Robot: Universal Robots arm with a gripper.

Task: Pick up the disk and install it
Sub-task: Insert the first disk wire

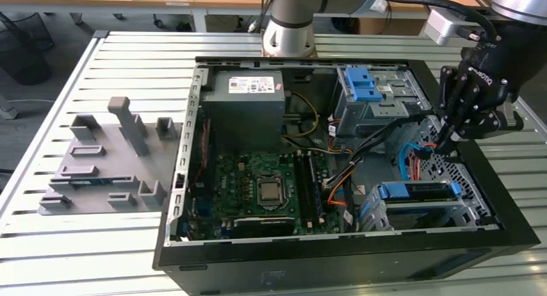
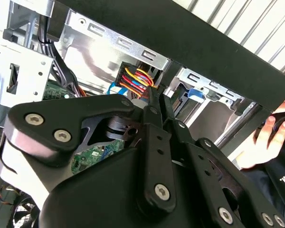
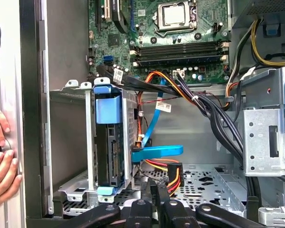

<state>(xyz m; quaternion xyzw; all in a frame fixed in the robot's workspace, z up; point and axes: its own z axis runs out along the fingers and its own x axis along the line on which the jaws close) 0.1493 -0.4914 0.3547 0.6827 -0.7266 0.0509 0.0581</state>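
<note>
Exterior view, left to right: a grey fixture block (image 1: 107,161) lies on the slatted bench (image 1: 51,245), beside the open computer case (image 1: 342,257) with its motherboard (image 1: 265,187) and grey power supply (image 1: 250,94); at the case's right the arm's tool (image 1: 444,142) hangs inside, near loose cables (image 1: 410,158). Its fingers look drawn narrow, pinched close with something thin between them. The disk (image 1: 419,192) already sits in the drive cage (image 1: 427,209) at the case's lower right corner, blue bracket uppermost, its long axis running across the exterior view from left to right, flat faces standing on edge. In the first wrist view the disk (image 3: 109,142) stands in its bay with a blue data cable (image 3: 156,153) and a coloured power lead (image 3: 173,175) just beside the tool tips. The likely hazard: the tool snagging or tugging those cables, or knocking a half-seated drive askew. A person's hand (image 3: 2,166) holds a controller, away from the case.
</note>
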